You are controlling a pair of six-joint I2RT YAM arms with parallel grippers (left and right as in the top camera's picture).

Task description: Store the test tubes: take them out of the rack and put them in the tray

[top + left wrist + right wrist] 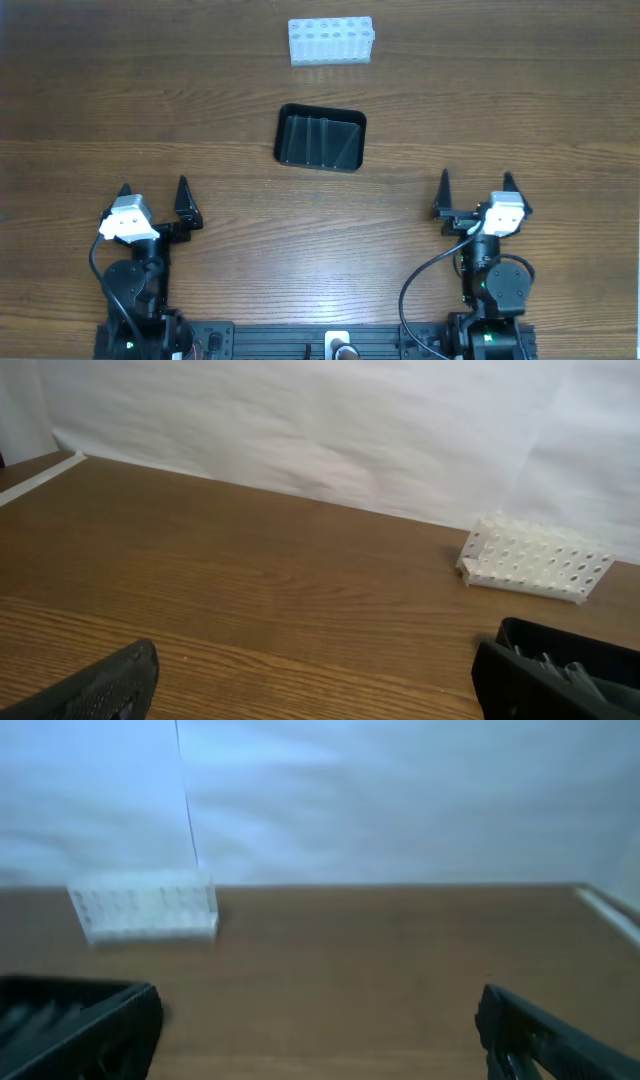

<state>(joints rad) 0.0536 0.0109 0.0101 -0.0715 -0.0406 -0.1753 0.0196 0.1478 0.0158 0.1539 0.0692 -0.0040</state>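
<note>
Top view: I see white test-tube rack [331, 42] at 12 o'clock, black tray [321, 138] at its 6; left pincer [154, 185] and right pincer [477, 175] both released.

The tabletop [200, 120] is warm brown wood, streaked lengthwise with fine darker grain. The rack [331, 41] is white, its top patterned with even rows of round holes. The tray [285, 135] is plain black, with clear test tubes inside. The left claw [154, 186] and the right claw [477, 177] are matte black with a finely stippled surface. The wrist blocks [128, 218] are white with small dark spots. The cables [415, 290] are black. The backdrop [300, 420] is plain white.
</note>
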